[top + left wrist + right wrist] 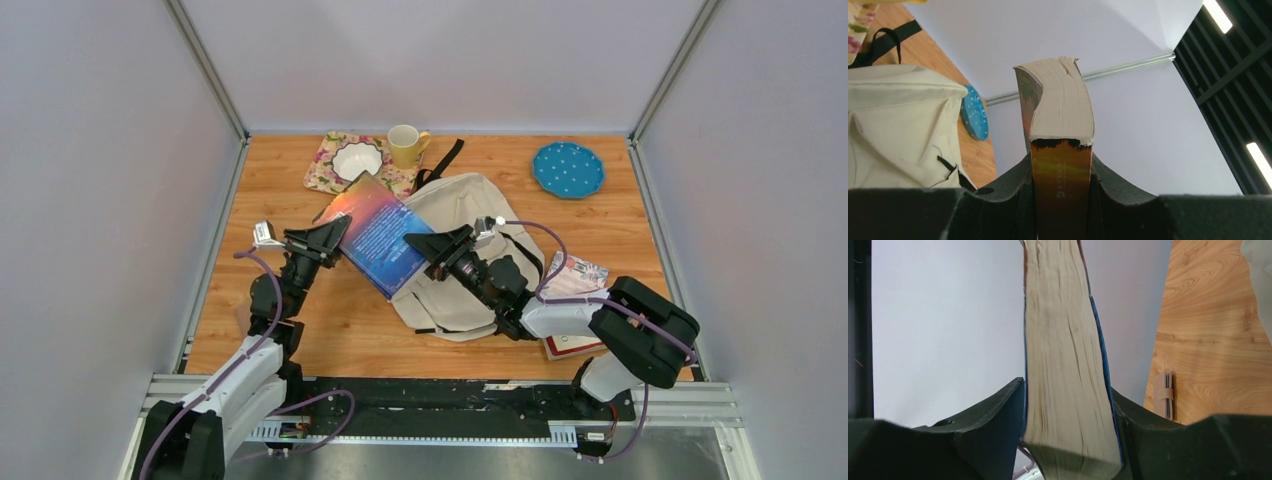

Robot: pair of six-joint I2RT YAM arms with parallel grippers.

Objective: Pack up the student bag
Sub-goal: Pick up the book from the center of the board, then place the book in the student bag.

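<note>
The student bag (468, 200), cream with black straps, lies flat in the middle of the table, also at the left of the left wrist view (898, 125). A thick book (378, 235) with a blue and orange cover is held up above the table, left of the bag and over its left edge. My left gripper (333, 236) is shut on its orange spine end (1060, 175). My right gripper (422, 244) is closing on the opposite end, its fingers on either side of the page edge (1068, 365).
At the back stand a yellow mug (405, 145) and a white bowl (357, 160) on a floral mat (322, 172). A blue dotted plate (568, 168) is at the back right. A patterned book (580, 272) lies under my right arm.
</note>
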